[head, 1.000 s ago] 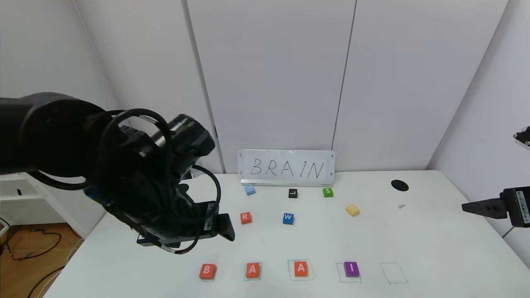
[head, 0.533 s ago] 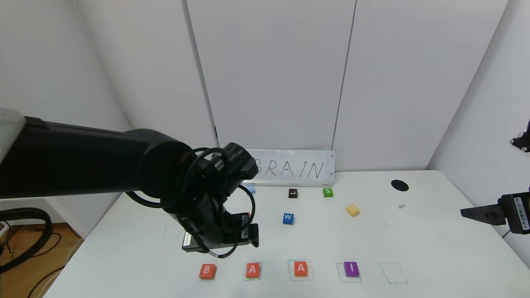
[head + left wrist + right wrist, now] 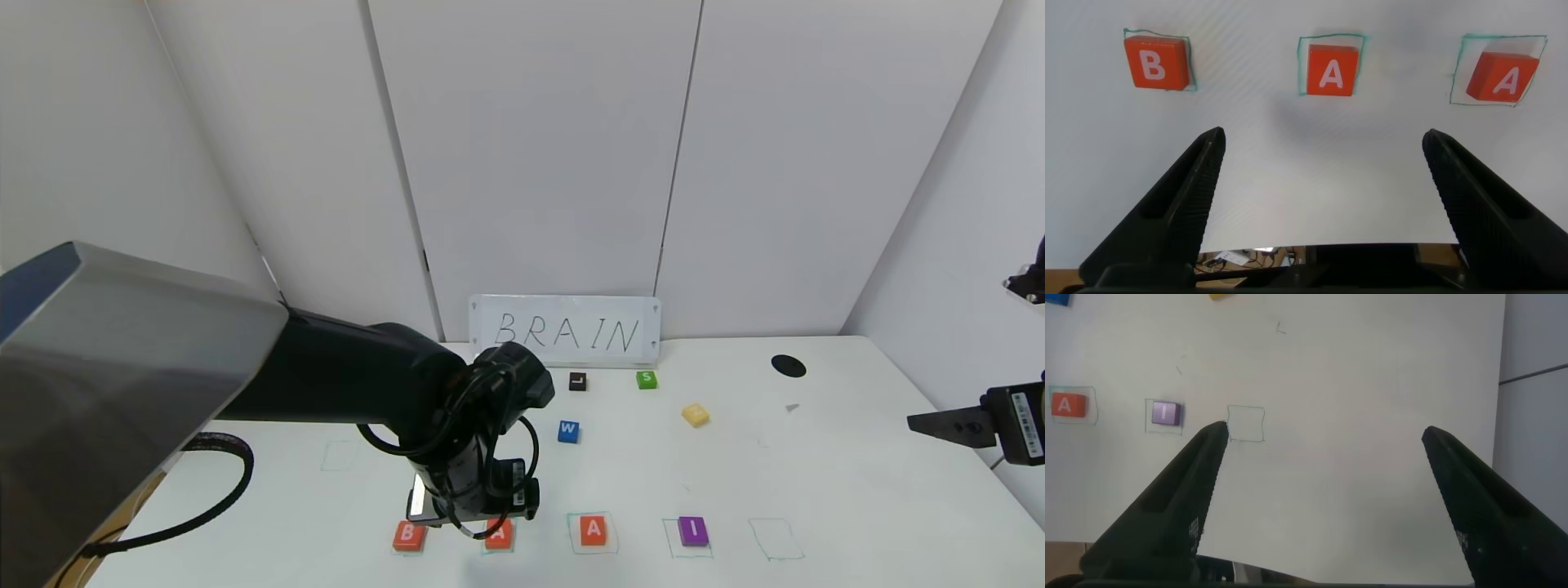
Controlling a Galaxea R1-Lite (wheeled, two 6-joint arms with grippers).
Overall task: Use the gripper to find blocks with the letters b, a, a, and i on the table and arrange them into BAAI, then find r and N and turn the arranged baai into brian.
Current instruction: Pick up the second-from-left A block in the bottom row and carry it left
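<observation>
**A:** What could go wrong from here?

**B:** The left gripper (image 3: 490,510) hangs low over the near edge of the white tabletop (image 3: 857,490), its fingers spread wide apart and holding nothing. It sits lined up with the first orange A (image 3: 1330,70). My judgement is that a slightly off descent could nudge that block out of its green drawn square. The second orange A (image 3: 1504,76) already lies skewed in its outline, so the row is easily disturbed.

**A:** Where are the other letters?

**B:** The purple I (image 3: 692,531) lies to the right of the second A, completing BAAI along the near edge. One drawn square (image 3: 776,539) further right is bare. The yellow N (image 3: 695,414) rests further back on the right. I cannot find the orange R — the left arm covers the spot left of the blue W (image 3: 569,431), so the R may be hidden there. If so, reaching for it blind is another risk.

**A:** And the right arm?

**B:** The right gripper (image 3: 1323,498) waits at the right edge of the tabletop, fingers apart and unladen.

**A:** Any containers?

**B:** None — only the green outlines act as slots, four filled and two vacant. A sign reading BRAIN (image 3: 565,331) stands at the far edge.
</observation>
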